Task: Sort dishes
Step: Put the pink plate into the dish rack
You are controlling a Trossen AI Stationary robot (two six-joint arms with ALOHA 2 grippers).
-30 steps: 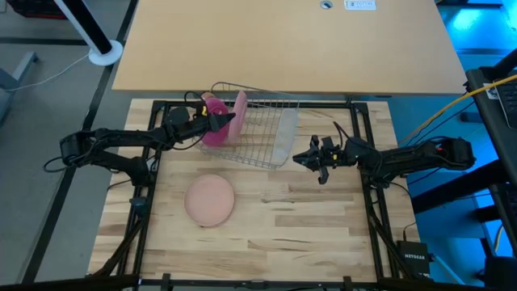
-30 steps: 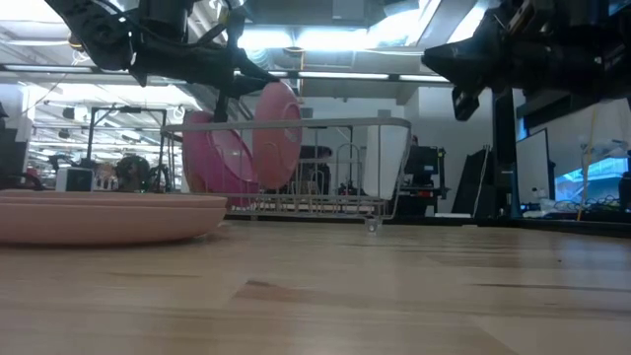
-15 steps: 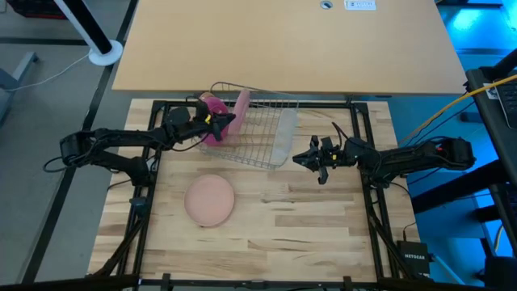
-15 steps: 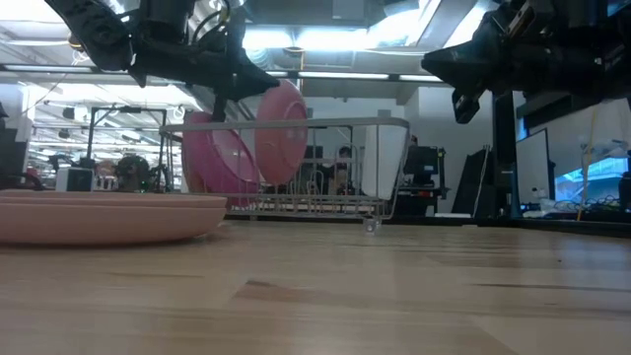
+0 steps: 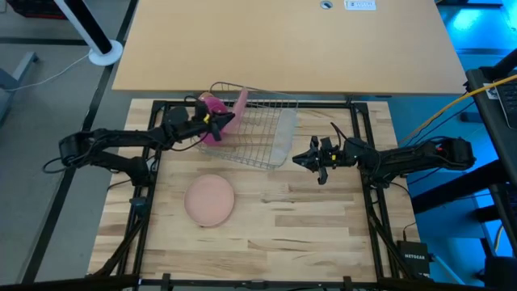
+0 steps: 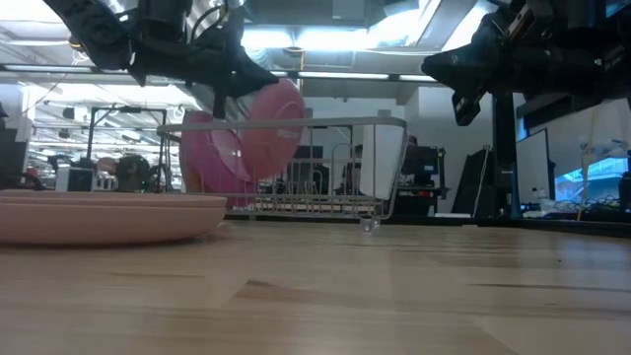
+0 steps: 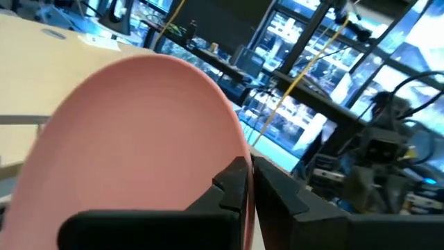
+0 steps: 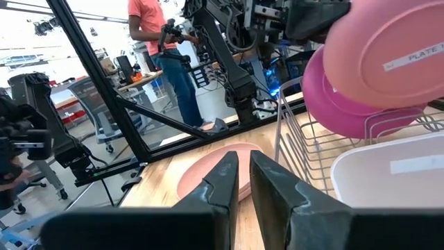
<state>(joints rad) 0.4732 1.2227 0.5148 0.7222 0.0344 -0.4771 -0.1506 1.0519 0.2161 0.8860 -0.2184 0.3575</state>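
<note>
My left gripper (image 5: 222,121) is at the left end of the wire rack (image 5: 262,121) and is shut on the pale pink plate (image 5: 241,103), which slants inside the rack. The bright magenta plate (image 5: 212,133) stands on edge in the rack beside it, toward the table's left. The tan-orange plate (image 5: 210,200) lies flat on the table, nearer the front edge. My right gripper (image 5: 297,158) hovers slightly open, right of the rack and clear of everything. In the right wrist view the pale pink plate (image 8: 388,48) overlaps the magenta plate (image 8: 347,118). My left gripper pinches the pale pink plate's rim (image 7: 241,151) between its two fingers, coming roughly level from the table's left side. The plate (image 6: 271,123) is tilted, its upper part above the rack's top rail and its lower part down among the wires.
A white tray-like container stands at the rack's right end, close to my right gripper. A bare stretch of wooden table (image 5: 307,218) lies right of the tan-orange plate. A lighter desk (image 5: 283,40) adjoins the far edge. A person (image 8: 156,48) stands in the room beyond.
My left gripper has turned slightly, keeping its hold. The pale pink plate has tipped from near upright to a clear slant in the rack. The rack has shifted a little with it. My right arm has kept still.
</note>
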